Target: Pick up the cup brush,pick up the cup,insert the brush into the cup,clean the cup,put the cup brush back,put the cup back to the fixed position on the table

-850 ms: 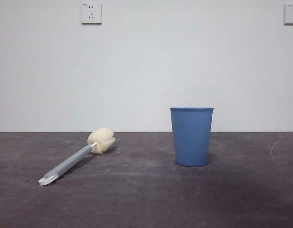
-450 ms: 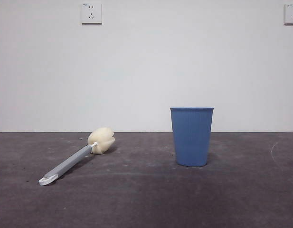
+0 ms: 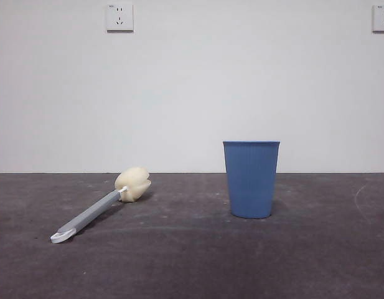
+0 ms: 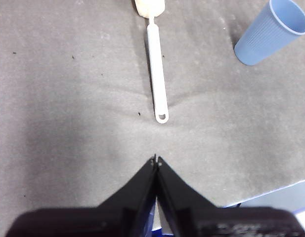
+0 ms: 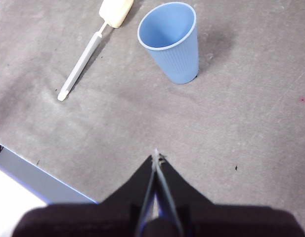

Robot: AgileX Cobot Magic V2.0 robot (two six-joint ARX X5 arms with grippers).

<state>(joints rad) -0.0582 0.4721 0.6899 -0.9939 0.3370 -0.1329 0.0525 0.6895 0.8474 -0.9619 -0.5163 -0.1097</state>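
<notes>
The cup brush (image 3: pixel 98 208) lies flat on the table (image 3: pixel 192 261) at the left, its cream sponge head toward the wall and its white looped end toward the front. It also shows in the left wrist view (image 4: pixel 156 74) and the right wrist view (image 5: pixel 88 54). The blue ribbed cup (image 3: pixel 251 179) stands upright and empty right of centre; it shows in the left wrist view (image 4: pixel 271 34) and the right wrist view (image 5: pixel 172 44). My left gripper (image 4: pixel 155 160) is shut and empty, held above the table short of the brush's looped end. My right gripper (image 5: pixel 155 155) is shut and empty, held well back from the cup.
A white wall stands behind the table with a socket (image 3: pixel 119 17) at upper left and another (image 3: pixel 382 17) at upper right. The table's near edge shows in the left wrist view (image 4: pixel 276 192) and the right wrist view (image 5: pixel 38 182).
</notes>
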